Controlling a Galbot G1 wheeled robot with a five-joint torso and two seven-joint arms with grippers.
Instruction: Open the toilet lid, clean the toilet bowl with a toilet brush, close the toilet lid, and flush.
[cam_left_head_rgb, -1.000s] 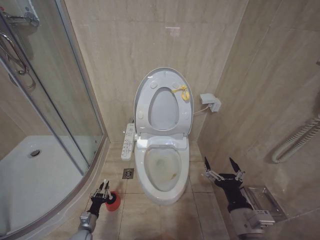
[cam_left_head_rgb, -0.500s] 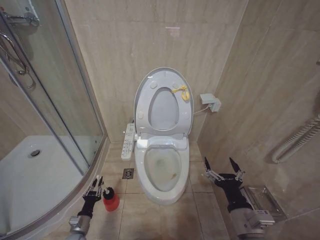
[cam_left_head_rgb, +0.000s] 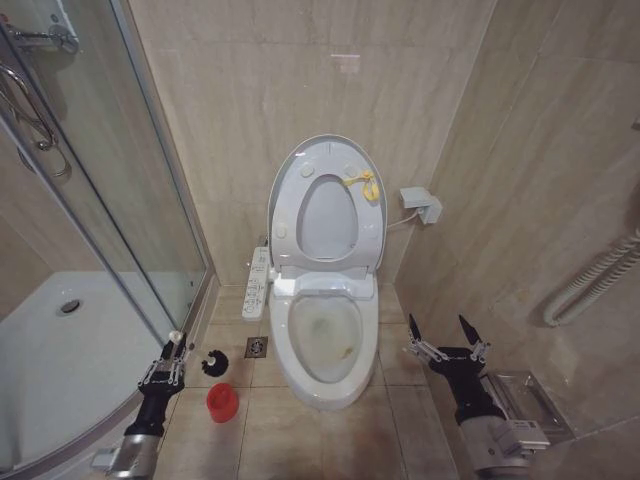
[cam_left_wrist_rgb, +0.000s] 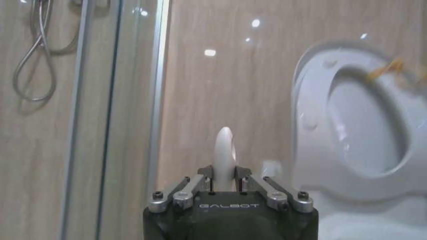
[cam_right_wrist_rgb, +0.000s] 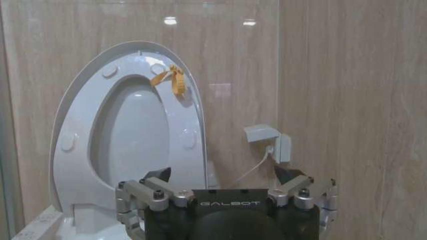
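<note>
We hold the light, stiff toilet brush (cam_left_head_rgb: 196, 359), a thin white stick with dark round bristles, at nine o'clock from the white ceramic toilet bowl (cam_left_head_rgb: 322, 340), our left gripper (cam_left_head_rgb: 168, 357) pinched on its handle top, right gripper (cam_left_head_rgb: 447, 338) spread wide, idle.

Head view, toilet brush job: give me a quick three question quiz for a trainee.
1. True or false: the lid stands raised against the wall.
2. What does the left gripper hold? A) the red cup B) the brush C) nothing
3. Fill in: the right gripper, beside the bowl, has its fingers ____.

Key: 1 true. 2 B: it grips the white handle, and the dark brush head hangs clear above the floor, apart from the red cup. 3 open.
</note>
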